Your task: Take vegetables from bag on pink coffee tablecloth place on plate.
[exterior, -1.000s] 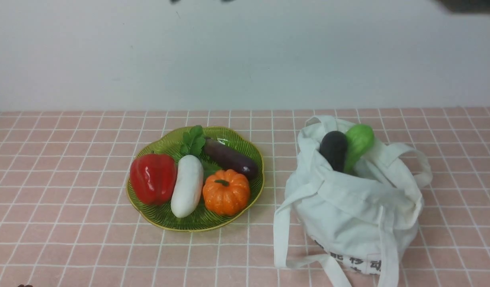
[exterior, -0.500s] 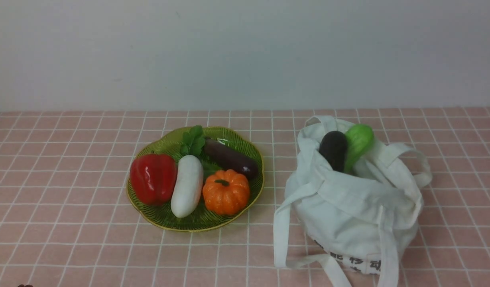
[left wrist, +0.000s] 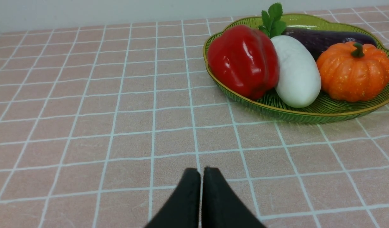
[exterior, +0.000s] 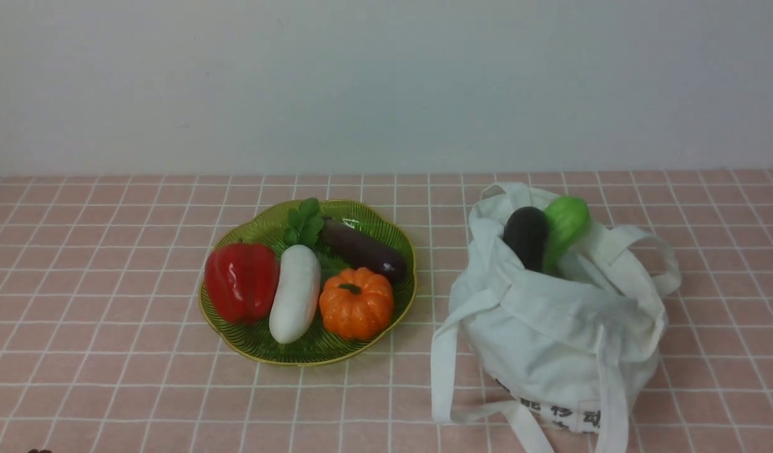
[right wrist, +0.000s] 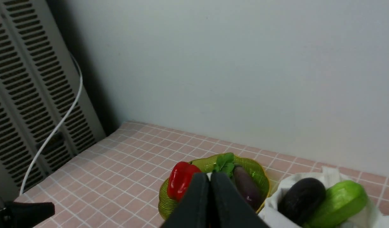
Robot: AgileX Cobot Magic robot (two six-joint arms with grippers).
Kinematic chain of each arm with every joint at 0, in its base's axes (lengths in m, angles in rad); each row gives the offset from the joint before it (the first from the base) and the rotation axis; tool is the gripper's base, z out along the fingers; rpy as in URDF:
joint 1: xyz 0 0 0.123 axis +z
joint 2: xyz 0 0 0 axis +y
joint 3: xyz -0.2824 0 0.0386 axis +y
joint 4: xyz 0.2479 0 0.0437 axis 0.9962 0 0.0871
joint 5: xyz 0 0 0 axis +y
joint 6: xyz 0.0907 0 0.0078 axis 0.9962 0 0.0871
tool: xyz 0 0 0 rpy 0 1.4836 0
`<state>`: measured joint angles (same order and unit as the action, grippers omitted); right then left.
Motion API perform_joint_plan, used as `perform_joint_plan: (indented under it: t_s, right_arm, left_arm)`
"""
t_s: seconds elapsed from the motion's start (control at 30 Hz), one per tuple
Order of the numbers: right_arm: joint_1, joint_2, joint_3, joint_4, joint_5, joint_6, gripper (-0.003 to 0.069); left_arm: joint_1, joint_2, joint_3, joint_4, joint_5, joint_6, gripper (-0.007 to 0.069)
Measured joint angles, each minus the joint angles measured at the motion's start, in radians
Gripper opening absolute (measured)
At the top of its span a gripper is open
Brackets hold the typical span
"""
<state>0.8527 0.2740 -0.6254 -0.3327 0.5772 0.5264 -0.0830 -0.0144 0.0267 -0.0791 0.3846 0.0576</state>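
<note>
Withdrawn from the front view, your right gripper [right wrist: 209, 175], fingertips together, is nearer the black eggplant [exterior: 526, 236], pointing roughly 12-to-6 o'clock.

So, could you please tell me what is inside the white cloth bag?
A dark eggplant and a light green vegetable poke from the bag's mouth; its cloth hides anything deeper.

A plain tabletop test setup, shown by the gridded pink tablecloth [exterior: 122, 352] and robot hand [left wrist: 202, 196].
</note>
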Motion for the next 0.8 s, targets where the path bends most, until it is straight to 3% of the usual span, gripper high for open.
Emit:
perform_joint_plan:
  t_s: [0.3, 0.6, 0.73, 0.8]
  right_arm:
    - [0.0, -0.184, 0.194, -0.056, -0.187, 0.0, -0.0015]
    - [0.0, -0.195, 0.264, -0.125, -0.429, -0.001, -0.0015]
    - [0.0, -0.195, 0.272, -0.113, -0.475, -0.017, -0.0015]
    - [0.0, -0.195, 0.274, -0.022, -0.483, -0.114, -0.0015]
  left_arm:
    - [0.0, 0.0, 0.0, 0.0, 0.0, 0.0, -0.0006]
    - [0.0, 0.0, 0.0, 0.0, 0.0, 0.0, -0.0006]
    - [0.0, 0.0, 0.0, 0.0, 0.0, 0.0, -0.0006]
    - [0.0, 0.0, 0.0, 0.0, 0.0, 0.0, -0.0006]
